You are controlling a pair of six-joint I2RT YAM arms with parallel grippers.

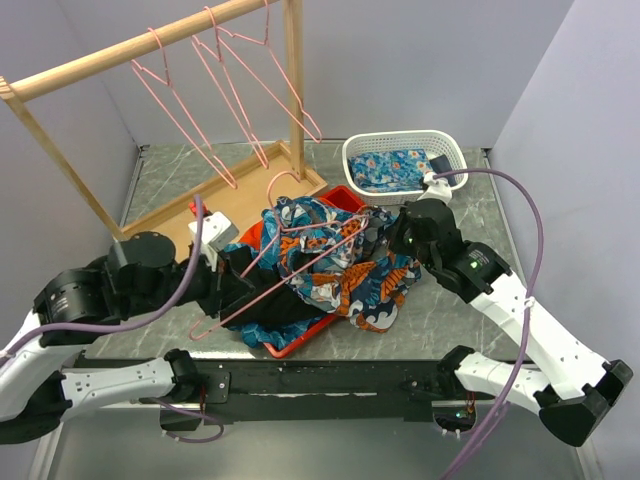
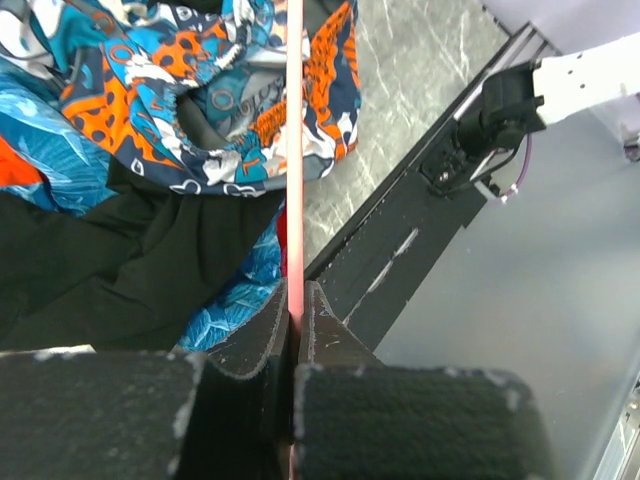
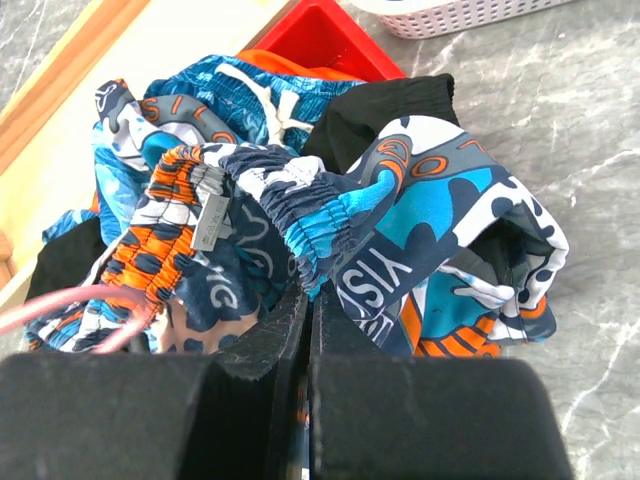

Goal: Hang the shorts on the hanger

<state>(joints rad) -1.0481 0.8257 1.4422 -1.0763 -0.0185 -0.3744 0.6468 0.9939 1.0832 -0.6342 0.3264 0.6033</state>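
Observation:
The printed shorts lie bunched over a red tray at the table's middle. A pink hanger lies tilted across them, its hook up near the tray's far side. My left gripper is shut on the hanger's sloping shoulder, seen as a pink wire running between the jaws in the left wrist view. My right gripper is shut on the shorts' elastic waistband at their right side. The hanger's wire shows at the left of the right wrist view.
A wooden rack at the back left carries three more pink hangers. A white basket with folded blue flowered cloth stands at the back right. A plain black garment lies under the shorts in the tray.

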